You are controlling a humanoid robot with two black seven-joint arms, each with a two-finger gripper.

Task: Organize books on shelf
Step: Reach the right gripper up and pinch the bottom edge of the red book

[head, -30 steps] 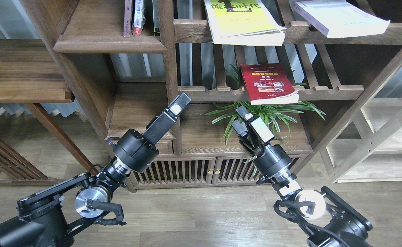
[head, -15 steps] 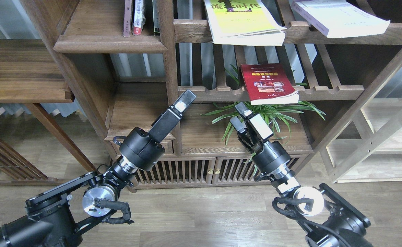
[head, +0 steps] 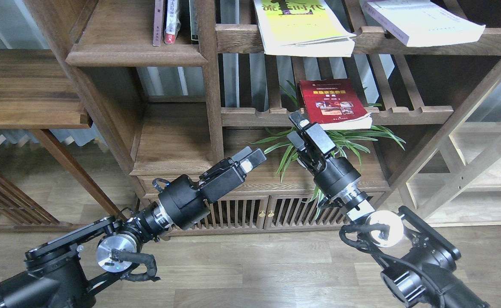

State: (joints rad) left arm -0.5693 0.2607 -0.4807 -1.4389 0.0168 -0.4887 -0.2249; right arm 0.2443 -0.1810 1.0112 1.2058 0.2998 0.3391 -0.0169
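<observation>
Head view puts me at the start of the first pick: my right gripper sits just below the near left corner of the dark red book, which lies flat on the slatted rack, its front edge overhanging the rail. Its fingers look slightly spread and hold nothing. The yellow-green book and the white book lie on the rack above, and the plank shelf at upper left has room beside the thin books.

Next, I judge, the fingers must straddle that overhanging edge and pinch it.

Compared with half a second ago, the right gripper has climbed towards the book, while my left gripper has dropped and swung low; whether it is spread I cannot tell.
</observation>
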